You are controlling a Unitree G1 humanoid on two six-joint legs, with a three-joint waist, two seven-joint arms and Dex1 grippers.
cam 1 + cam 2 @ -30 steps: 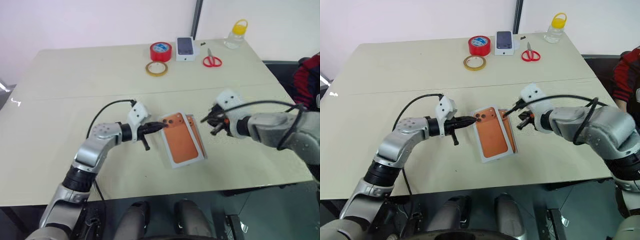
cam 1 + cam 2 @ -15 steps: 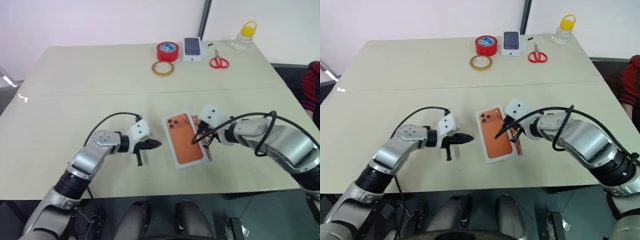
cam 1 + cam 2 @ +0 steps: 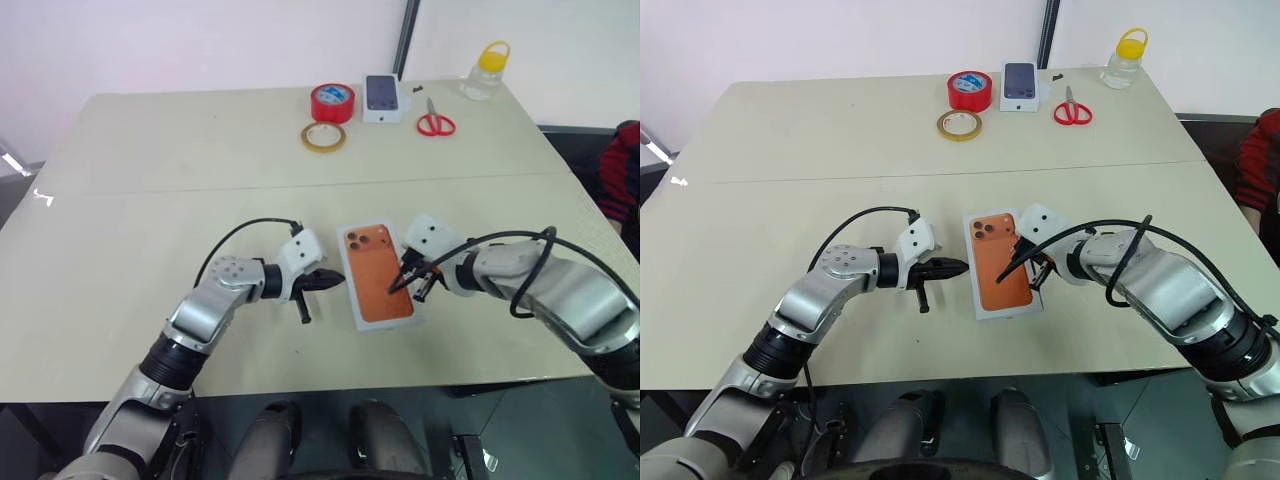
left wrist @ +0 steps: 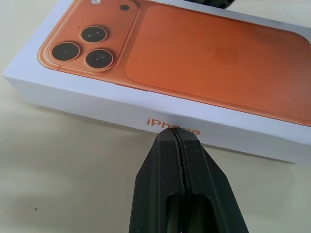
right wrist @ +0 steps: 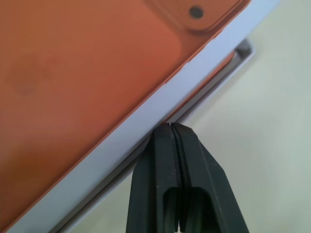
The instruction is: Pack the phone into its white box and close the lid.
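The lid [image 3: 377, 272], white-rimmed with an orange phone picture, lies slightly askew on the white box [image 5: 243, 51], whose edge sticks out along the lid's right side. An orange sliver of the phone [image 5: 204, 90] shows under the lid there. My left gripper [image 3: 343, 281] is shut, and its tips press against the lid's left side wall at the printed lettering [image 4: 173, 131]. On the other side, my shut right gripper [image 3: 1000, 280] rests its tips on the lid's right rim [image 5: 171, 127].
At the table's far side stand a red tape roll [image 3: 332, 102], a yellowish tape ring [image 3: 324, 136], a small white box with a dark phone picture [image 3: 381, 96], red scissors [image 3: 436, 122] and a yellow-capped bottle [image 3: 481, 70]. A person's red sleeve [image 3: 622, 170] is at the right.
The left gripper has slid right, back against the lid's left side. The right gripper has sunk onto the lid's right rim. The lid lies straighter over the box.
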